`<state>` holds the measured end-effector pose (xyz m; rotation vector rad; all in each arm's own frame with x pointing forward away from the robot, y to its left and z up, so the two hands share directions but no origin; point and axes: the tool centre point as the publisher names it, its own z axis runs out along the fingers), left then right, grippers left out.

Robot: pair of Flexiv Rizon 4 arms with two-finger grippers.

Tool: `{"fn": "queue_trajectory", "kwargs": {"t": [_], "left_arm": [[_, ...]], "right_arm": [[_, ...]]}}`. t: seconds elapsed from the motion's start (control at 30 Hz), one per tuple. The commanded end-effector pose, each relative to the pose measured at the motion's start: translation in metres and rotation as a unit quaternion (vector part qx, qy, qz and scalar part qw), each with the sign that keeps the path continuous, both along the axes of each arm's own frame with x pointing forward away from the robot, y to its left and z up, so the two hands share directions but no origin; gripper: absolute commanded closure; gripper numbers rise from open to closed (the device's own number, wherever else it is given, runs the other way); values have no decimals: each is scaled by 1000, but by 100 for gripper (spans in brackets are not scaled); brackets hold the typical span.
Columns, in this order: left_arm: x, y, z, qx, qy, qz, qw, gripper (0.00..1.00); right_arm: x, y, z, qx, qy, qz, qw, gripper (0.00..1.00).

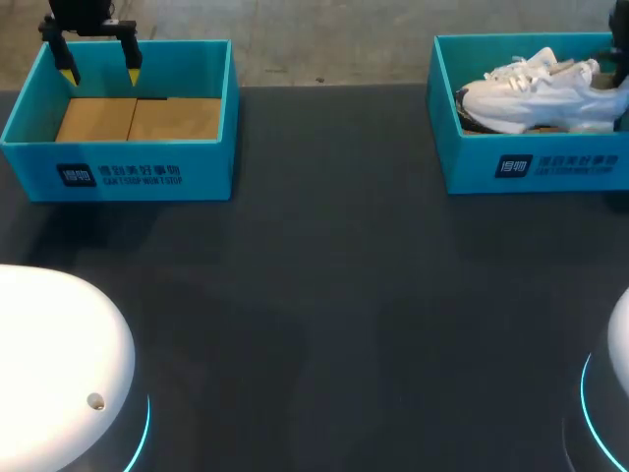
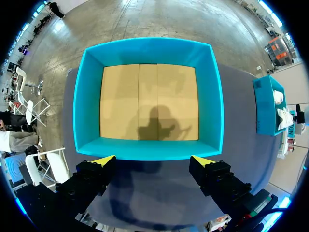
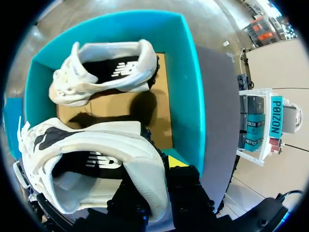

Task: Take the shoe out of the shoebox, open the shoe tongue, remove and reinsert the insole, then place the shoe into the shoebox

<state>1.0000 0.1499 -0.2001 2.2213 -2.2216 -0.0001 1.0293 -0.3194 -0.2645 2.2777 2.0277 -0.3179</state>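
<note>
The shoe (image 3: 96,145) sits heel-first in my right gripper (image 3: 157,179), jaws pinching its heel, toe toward the wide-open left gripper (image 2: 153,160).

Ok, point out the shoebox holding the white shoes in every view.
Head view: the shoebox is at the far right of the table.
Left wrist view: the shoebox is small, off across the table from the empty shoebox.
Right wrist view: the shoebox fills the picture, its walls around both shoes.
Shared landmark: the white shoes inside it.
</note>
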Motion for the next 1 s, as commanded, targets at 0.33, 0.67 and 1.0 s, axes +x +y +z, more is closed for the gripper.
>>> {"fn": "queue_trajectory", "kwargs": {"t": [0.33, 0.67, 1.0], "left_arm": [[0, 0, 0, 0, 0, 0, 1000, 0], [0, 0, 0, 0, 0, 0, 1000, 0], [0, 0, 0, 0, 0, 0, 1000, 0]], "right_arm": [[-3, 15, 81, -12, -16, 1, 1000, 100], [0, 16, 85, -10, -15, -9, 1000, 100], [0, 16, 85, -10, -15, -9, 1000, 100]]}}
